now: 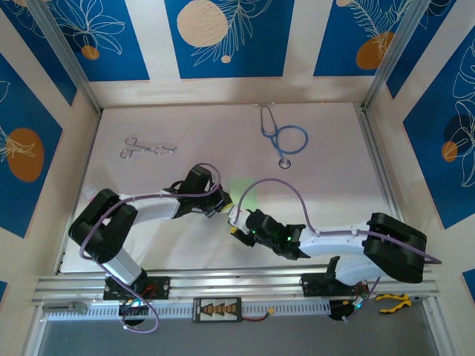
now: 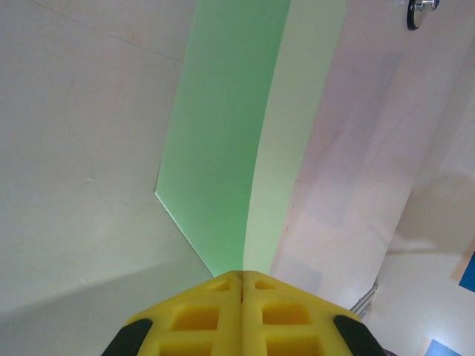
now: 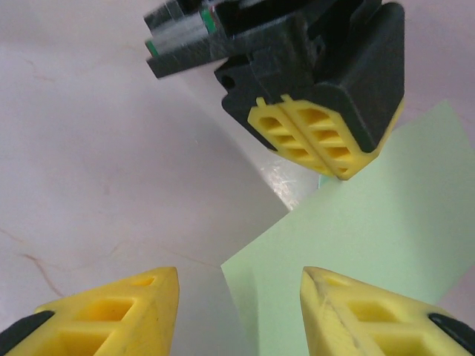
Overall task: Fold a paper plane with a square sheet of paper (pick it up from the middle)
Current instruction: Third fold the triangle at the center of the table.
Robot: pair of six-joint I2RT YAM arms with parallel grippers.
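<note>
The square sheet of paper (image 1: pixel 246 193) is pale green and sits mid-table between the two arms. In the left wrist view the sheet of paper (image 2: pixel 223 141) rises away in a curved band, with a brighter and a paler face. My left gripper (image 2: pixel 243 275) is shut on its near edge. The right wrist view shows the left gripper (image 3: pixel 340 172) pinching the paper's (image 3: pixel 371 222) edge from above. My right gripper (image 3: pixel 239 280) is open, and a corner of the sheet lies between its fingers without touching them. From above, the left gripper (image 1: pixel 225 202) and right gripper (image 1: pixel 237 229) are close together.
A blue stethoscope (image 1: pixel 284 137) lies at the back of the white table; its chest piece (image 2: pixel 421 9) shows past the paper. Metal forceps (image 1: pixel 148 148) lie at the back left. Yellow-handled pliers (image 1: pixel 393 300) rest by the front rail at the right.
</note>
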